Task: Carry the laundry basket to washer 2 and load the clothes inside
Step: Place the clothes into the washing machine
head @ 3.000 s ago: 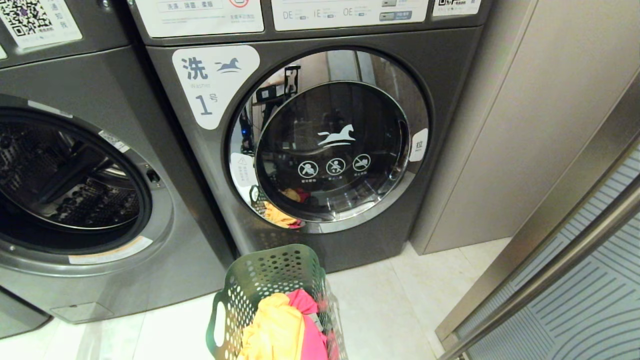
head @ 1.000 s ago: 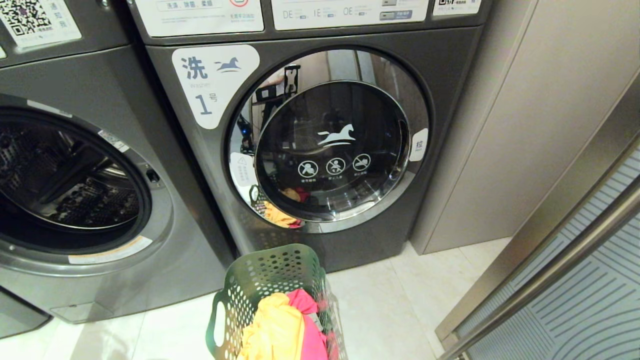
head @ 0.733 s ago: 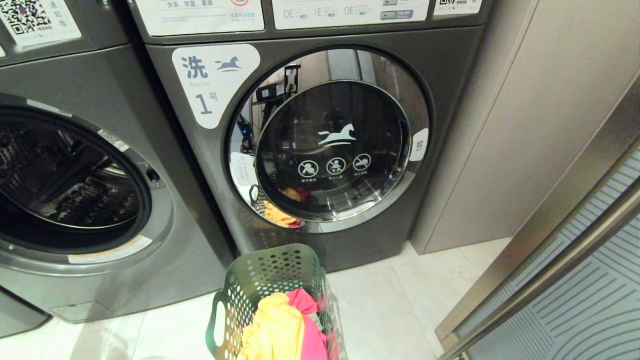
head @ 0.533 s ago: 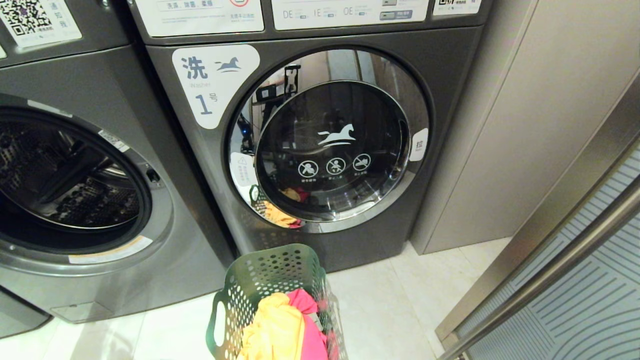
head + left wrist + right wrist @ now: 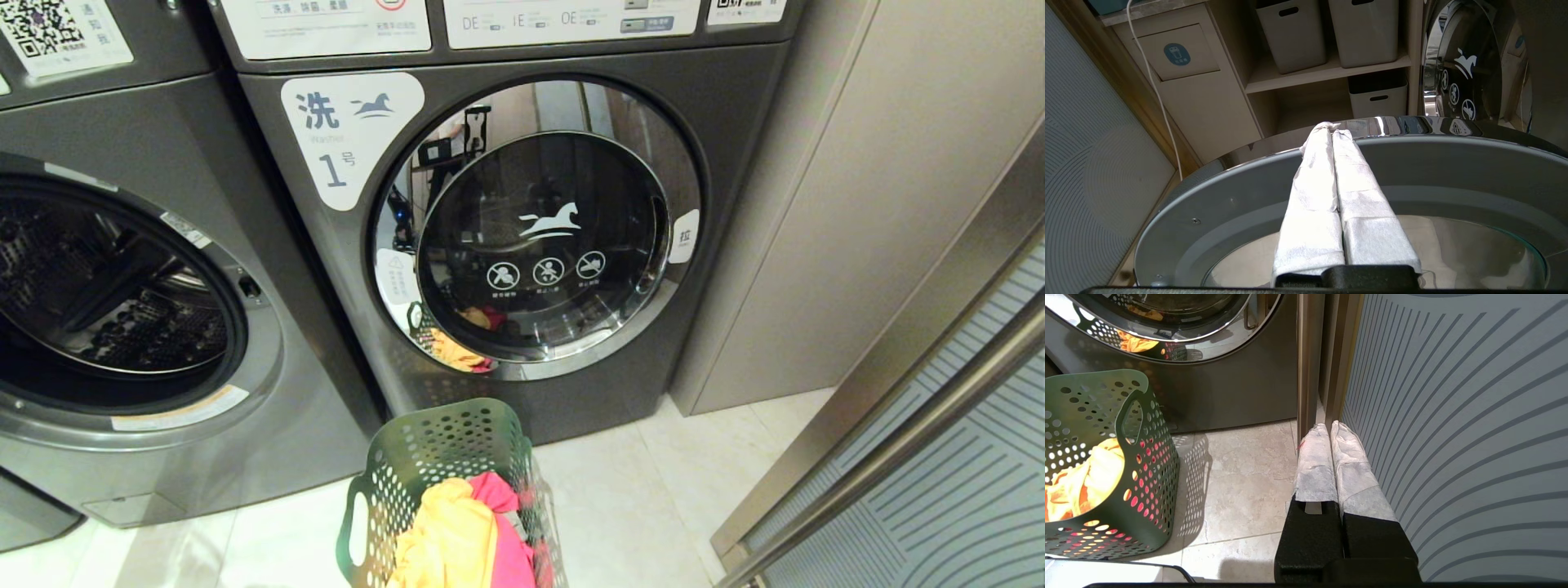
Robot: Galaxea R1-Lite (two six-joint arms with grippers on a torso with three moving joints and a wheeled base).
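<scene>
The green laundry basket (image 5: 441, 445) stands on the floor in front of the washer marked 1 (image 5: 351, 135), holding the clothes: a yellow-orange garment (image 5: 449, 539) and a pink one (image 5: 508, 547). At the left, a like washer (image 5: 122, 286) has its drum open; its number label is out of view. My left gripper (image 5: 1331, 127) is shut and empty, its fingers lying over the inner grey rim of that washer's open door (image 5: 1229, 196). The right gripper (image 5: 1329, 426) is shut and empty, low beside the basket (image 5: 1139, 490). Neither gripper shows in the head view.
Washer 1's chrome-ringed door (image 5: 539, 237) is shut and mirrors the basket. A beige cabinet wall (image 5: 857, 204) and a striped sliding panel (image 5: 1453, 437) close off the right side. Shelves with grey bins (image 5: 1363, 32) stand beyond the open door. The floor is pale tile (image 5: 1241, 477).
</scene>
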